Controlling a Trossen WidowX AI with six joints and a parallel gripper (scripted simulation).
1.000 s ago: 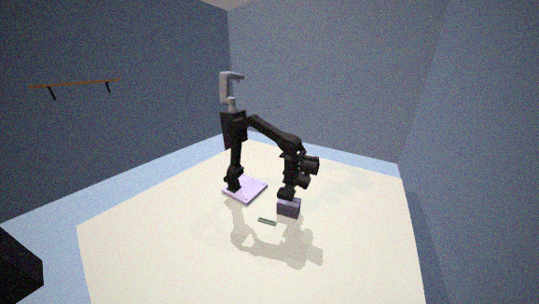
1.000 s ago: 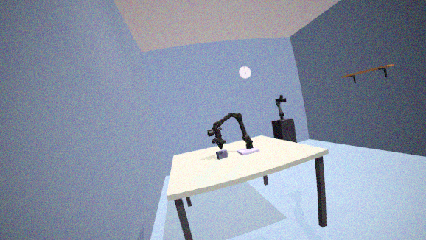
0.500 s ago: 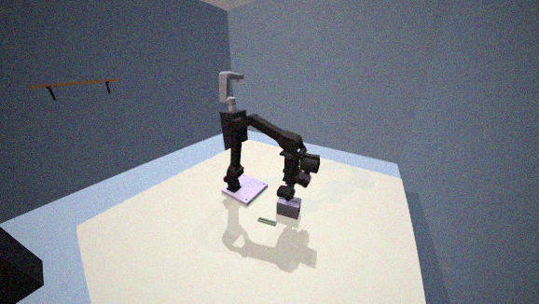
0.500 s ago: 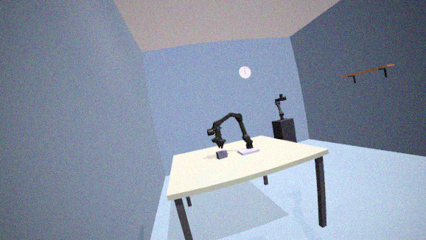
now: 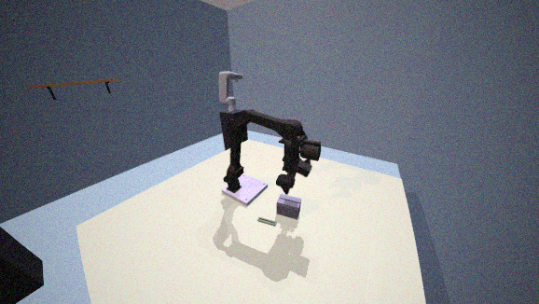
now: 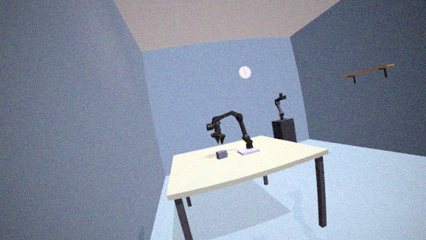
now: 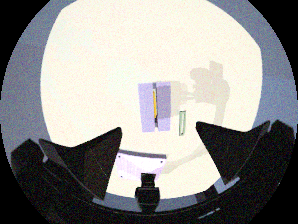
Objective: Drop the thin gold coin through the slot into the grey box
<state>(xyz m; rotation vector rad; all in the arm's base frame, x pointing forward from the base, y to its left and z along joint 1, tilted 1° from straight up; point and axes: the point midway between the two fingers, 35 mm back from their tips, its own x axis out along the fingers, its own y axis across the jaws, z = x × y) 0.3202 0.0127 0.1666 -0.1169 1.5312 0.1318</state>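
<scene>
The grey box (image 5: pixel 288 209) (image 6: pixel 222 154) (image 7: pixel 145 112) stands closed on the table, its slot running along the lid. The gold coin (image 7: pixel 155 104) shows only as a thin yellow strip within the slot in the wrist view; no part of it shows above the lid in either the top or the exterior view. How deep it sits is hard to tell. The dark-green holder (image 5: pixel 267 221) (image 7: pixel 182 123) lies beside the box and looks empty. My gripper (image 5: pixel 286 190) (image 6: pixel 220 142) (image 7: pixel 160 128) is open and empty, above the box, fingers pointing down and clear of the lid.
The arm's pale purple base plate (image 5: pixel 254 187) (image 6: pixel 254 150) (image 7: pixel 135 161) lies on the table (image 5: pixel 154 233) (image 6: pixel 206 180) near the box. A dark pedestal (image 6: pixel 284 130) with a small device on top stands beyond the table.
</scene>
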